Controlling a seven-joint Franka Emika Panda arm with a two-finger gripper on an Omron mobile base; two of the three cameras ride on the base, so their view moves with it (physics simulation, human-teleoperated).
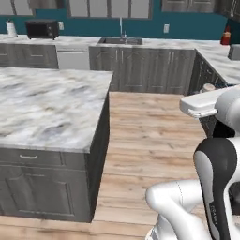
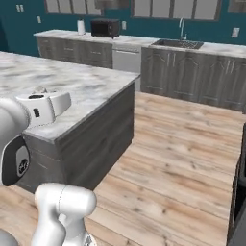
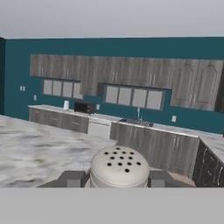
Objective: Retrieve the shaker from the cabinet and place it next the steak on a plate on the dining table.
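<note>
The shaker (image 3: 119, 165), pale grey-white with a domed, perforated cap, sits between my two dark fingertips (image 3: 72, 178) in the hand view. My gripper (image 3: 118, 179) is shut on it and holds it upright above the floor. The dining table (image 1: 47, 108), a marble-topped island with a dark grey base, lies to the left of the arm (image 2: 62, 81) and spreads ahead on the left in the hand view (image 3: 35, 153). Dark grey wall cabinets (image 3: 131, 74) line the teal far wall. The plate and the steak are out of view.
A counter with a sink (image 1: 120, 41), a black microwave (image 1: 42, 29) and a white roll (image 1: 10, 29) runs along the far wall. Another marble counter (image 1: 220, 61) with a red object (image 1: 226, 37) stands at the right. Wooden floor (image 1: 150, 140) lies between island and counters.
</note>
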